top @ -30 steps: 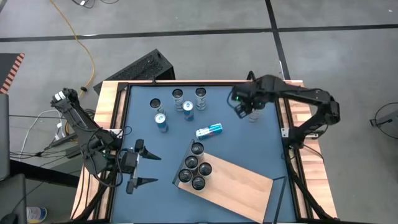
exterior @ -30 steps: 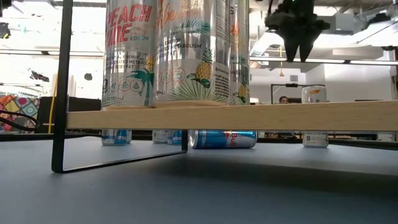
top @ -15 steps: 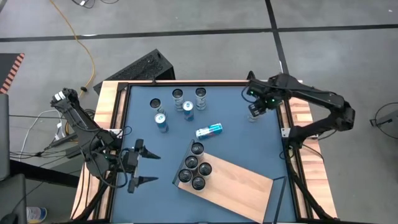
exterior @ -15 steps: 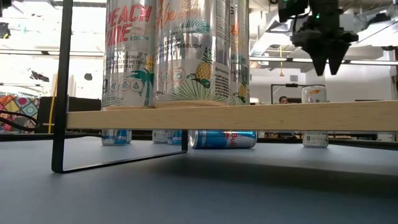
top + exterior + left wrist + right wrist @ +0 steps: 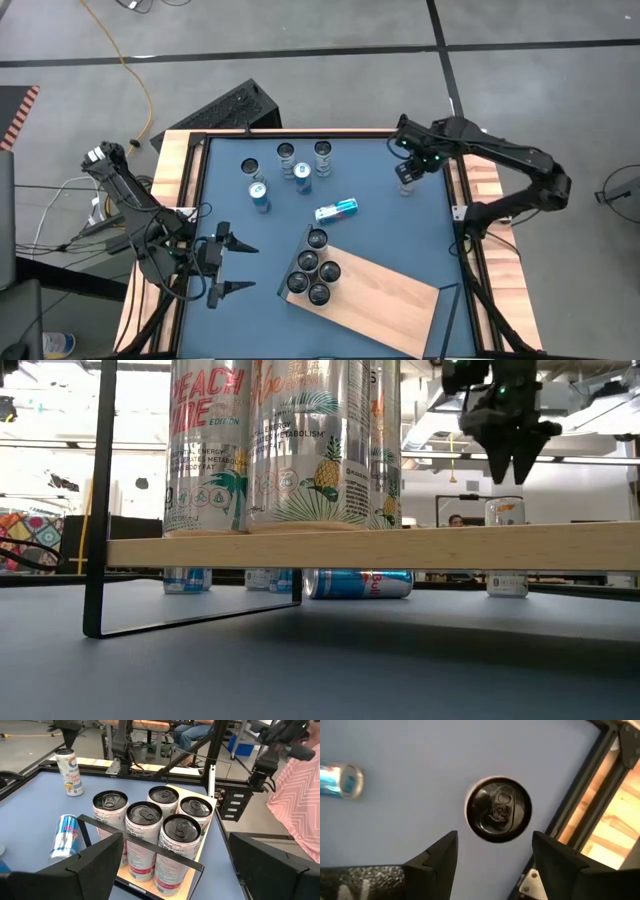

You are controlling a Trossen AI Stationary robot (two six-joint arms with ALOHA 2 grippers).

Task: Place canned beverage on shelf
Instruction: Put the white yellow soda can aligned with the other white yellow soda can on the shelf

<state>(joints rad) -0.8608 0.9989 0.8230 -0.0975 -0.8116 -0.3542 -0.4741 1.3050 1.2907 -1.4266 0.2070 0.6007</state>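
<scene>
Five cans (image 5: 312,270) stand on the shelf (image 5: 385,300) at lower centre; seven remain on the table (image 5: 400,230), the right gripper (image 5: 408,172) spread and empty above one (image 5: 498,810) at upper right, left gripper (image 5: 228,268) idle, spread.

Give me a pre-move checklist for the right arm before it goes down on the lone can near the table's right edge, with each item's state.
1. Right gripper open: ok, fingers apart in the right wrist view.
2. Gripper above the lone can: ok, the can top shows between the fingers.
3. Can upright: ok, it stands on its base.
4. Room around the can: ok on the table side; the table's edge frame runs close beside it.
5. Free space on the shelf: ok, five cans fill one end only.
6. Left gripper out of the way: ok, open, waiting near the left edge.
</scene>
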